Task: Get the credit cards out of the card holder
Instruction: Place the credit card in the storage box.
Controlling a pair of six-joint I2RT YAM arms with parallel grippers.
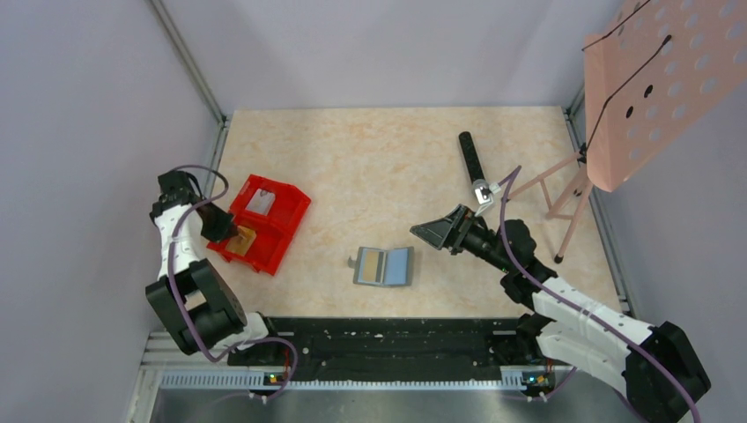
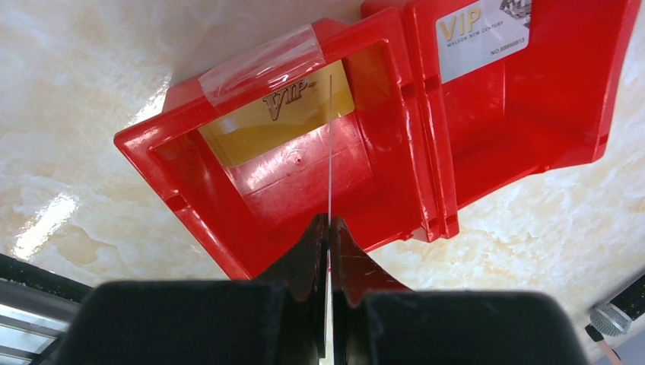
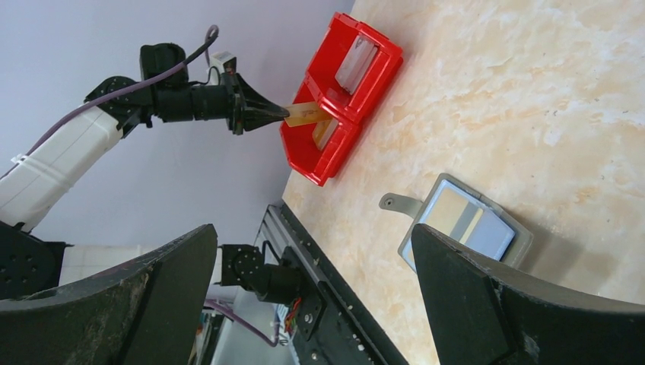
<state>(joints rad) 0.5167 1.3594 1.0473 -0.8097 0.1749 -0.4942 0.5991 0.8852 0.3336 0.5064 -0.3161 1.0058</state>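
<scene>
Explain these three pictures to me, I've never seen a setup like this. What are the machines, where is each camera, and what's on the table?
These are two white-and-black robot arms bolted at the near edge of a marbled beige table. One picture looks down from above. The other two come from a camera on each wrist.

On the table lie an open grey bifold card holder, a red plastic two-compartment bin and a black cylindrical microphone.

The left tool is shut on a thin gold card, held edge-on over the bin compartment nearer the arms. Another gold card seems to lie there, and a silver card lies in the other compartment.

The right tool hangs open and empty, just right of the card holder.
</scene>
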